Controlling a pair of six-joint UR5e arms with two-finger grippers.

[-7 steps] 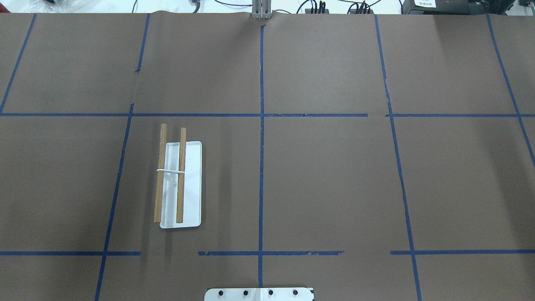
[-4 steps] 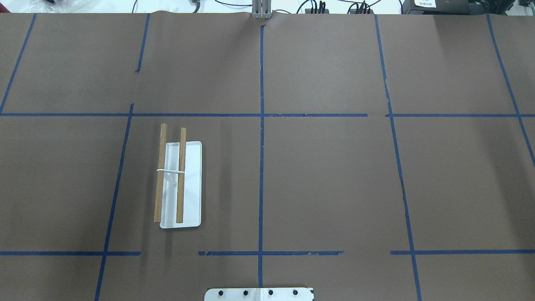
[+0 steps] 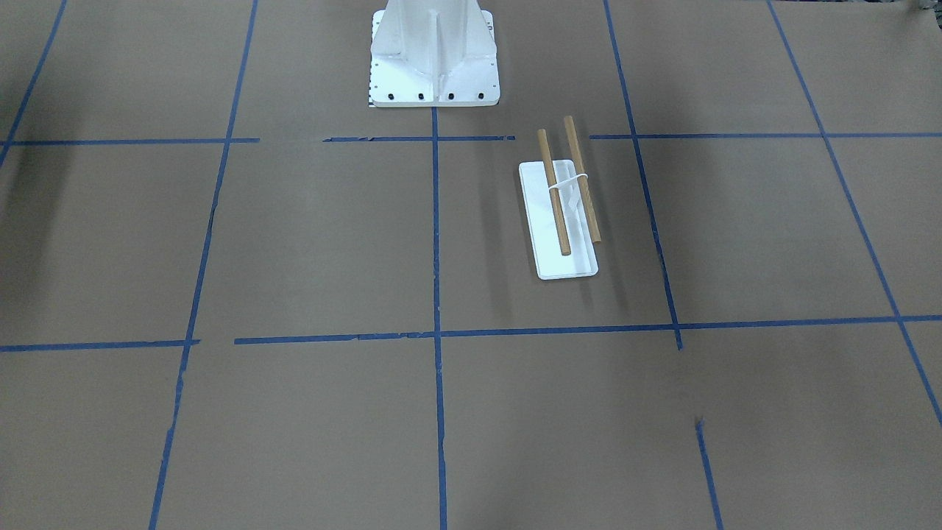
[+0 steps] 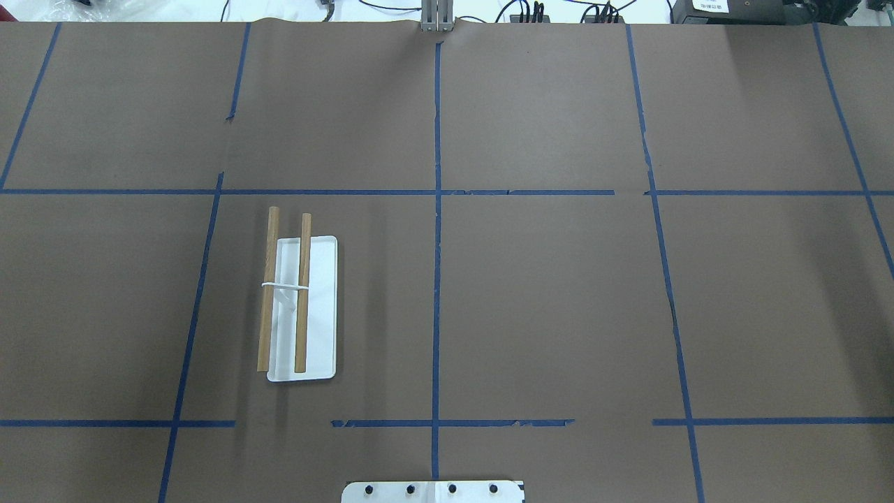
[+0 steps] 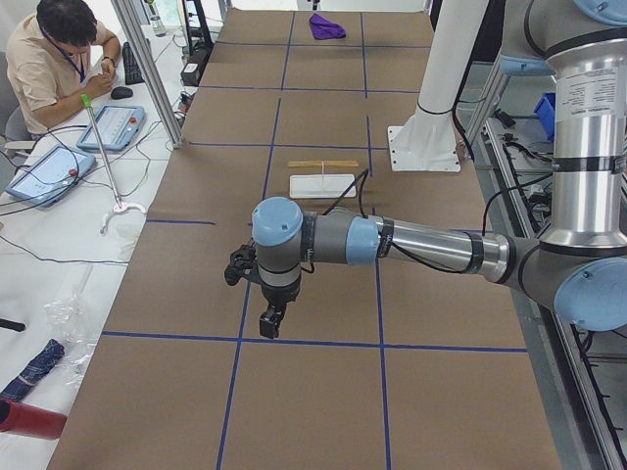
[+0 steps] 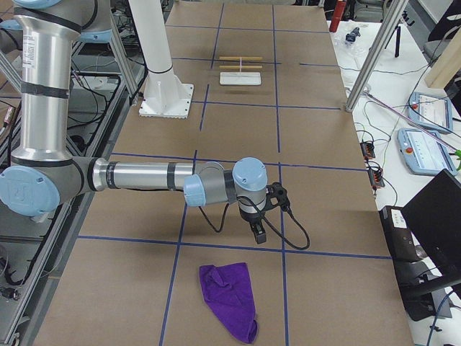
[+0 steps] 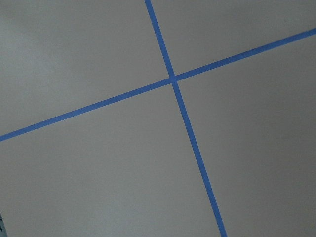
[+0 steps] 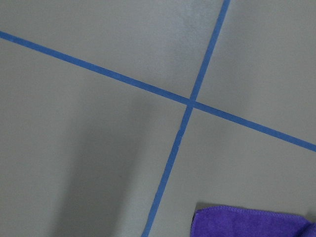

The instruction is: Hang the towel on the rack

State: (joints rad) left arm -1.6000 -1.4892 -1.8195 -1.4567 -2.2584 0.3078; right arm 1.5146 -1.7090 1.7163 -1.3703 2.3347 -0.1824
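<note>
The rack [image 4: 302,321] has two light-brown dowels on a white support over a small white tray, and stands on the robot's left half of the table. It also shows in the front-facing view [image 3: 559,221]. The purple towel [image 6: 230,299] lies crumpled at the table's right end, far from the rack, and its edge shows in the right wrist view [image 8: 252,222]. My right gripper [image 6: 259,236] hangs above the table just short of the towel. My left gripper [image 5: 266,328] hangs above the table's left end. I cannot tell whether either is open or shut.
The large white bolted pedestal [image 3: 434,55] stands at the robot's edge of the table. Blue tape lines grid the brown paper. An operator [image 5: 59,59] sits at a side desk with tablets. Metal frame posts [image 6: 371,54] stand along the far edge.
</note>
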